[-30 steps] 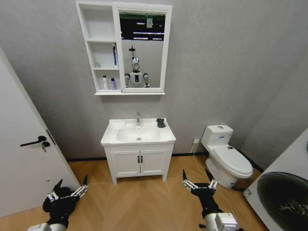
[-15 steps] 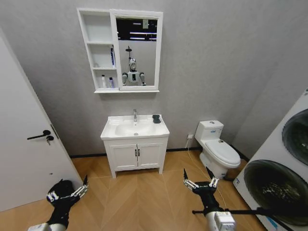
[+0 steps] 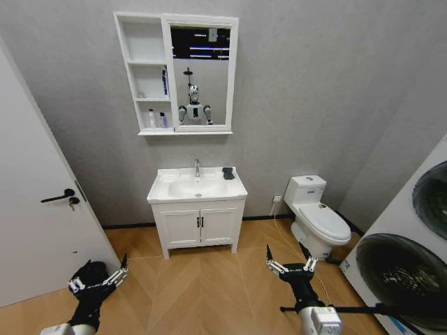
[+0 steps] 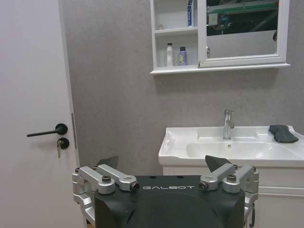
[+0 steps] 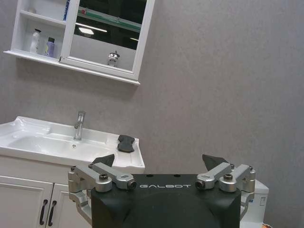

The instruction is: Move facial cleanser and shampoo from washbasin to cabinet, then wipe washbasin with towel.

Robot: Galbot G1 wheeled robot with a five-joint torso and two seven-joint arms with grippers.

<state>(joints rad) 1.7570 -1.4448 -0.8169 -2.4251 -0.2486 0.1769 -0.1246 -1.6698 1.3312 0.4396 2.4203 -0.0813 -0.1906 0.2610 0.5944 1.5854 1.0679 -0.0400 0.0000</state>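
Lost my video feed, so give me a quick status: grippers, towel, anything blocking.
Left gripper and right gripper open, empty, high over floor. Small dark grey folded towel on white ceramic washbasin, right of tap. Path clear.

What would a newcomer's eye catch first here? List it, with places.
The white rectangular ceramic washbasin stands against the grey wall, a small dark grey folded towel at its back right corner. Above hangs the white open-shelf cabinet with mirror, small bottles on its lowest shelf. Both tools, left and right, hover open over the wooden floor.
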